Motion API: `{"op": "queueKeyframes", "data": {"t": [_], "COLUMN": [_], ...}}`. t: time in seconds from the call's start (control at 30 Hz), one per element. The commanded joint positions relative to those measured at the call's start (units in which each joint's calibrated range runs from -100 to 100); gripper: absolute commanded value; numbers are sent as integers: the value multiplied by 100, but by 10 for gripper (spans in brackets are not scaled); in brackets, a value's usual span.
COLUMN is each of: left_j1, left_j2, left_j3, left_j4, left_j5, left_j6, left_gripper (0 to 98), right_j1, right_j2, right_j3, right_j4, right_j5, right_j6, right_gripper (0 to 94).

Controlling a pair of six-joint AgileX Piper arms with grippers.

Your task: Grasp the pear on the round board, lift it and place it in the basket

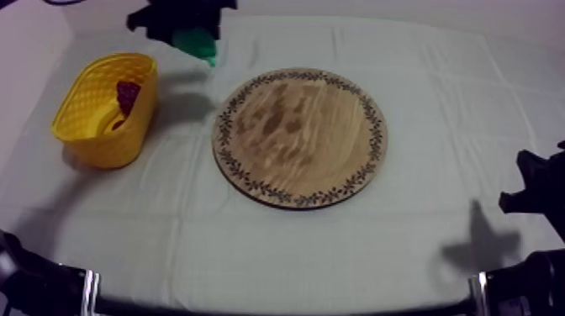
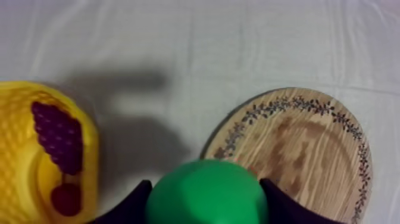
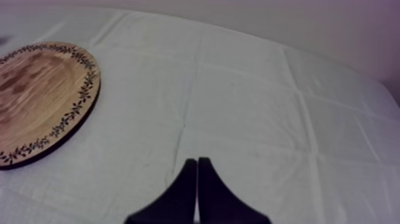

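One green pear (image 2: 205,193) is clamped between the two black fingers (image 2: 128,207) of the left gripper (image 1: 200,46), which are spread just wide enough to press on its round body from both sides. The pear hangs in the air at the back of the table, left of centre, over bare cloth (image 1: 353,252). It is above the gap between the round wooden board (image 1: 298,139) and the yellow basket (image 1: 108,143), and farther back than either. Holding it this high seems meant to carry it over the basket's rim rather than into its wall. The board lies flat in the middle of the table with no fruit on it, so the lift looks done and the short move left and the drop are what is left. The basket stands at the left with its mouth open upward. A bunch of grapes (image 2: 56,137) and a small red fruit (image 2: 65,199) lie inside, and there appears to be room beside them. Nothing lies on the cloth between pear and basket. At the near right, the right gripper (image 3: 196,173) has its fingers pressed together in a narrow wedge, holding nothing. It hangs high over open cloth, well apart from the board and likely parked out of the way.
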Motion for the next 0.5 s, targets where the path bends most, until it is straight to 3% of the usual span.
{"op": "queueKeyframes", "data": {"t": [0.0, 0.1, 0.3, 0.47], "left_j1": [-173, -431, -1025, -1303], "left_j2": [-1121, -1712, -2465, -2710], "left_j3": [873, 1319, 2164, 2725], "left_j4": [1, -66, -425, -599], "left_j5": [-89, -337, -1173, -1345], "left_j6": [-158, -343, -589, -663], "left_gripper": [506, 513, 452, 434], "right_j1": [1, 1, 1, 1], "right_j2": [1, 1, 1, 1], "right_j3": [5, 5, 5, 5], "right_j4": [0, 0, 0, 0], "right_j5": [6, 6, 6, 6], "right_j6": [-2, -2, 2, 2], "right_gripper": [5, 5, 5, 5]}}
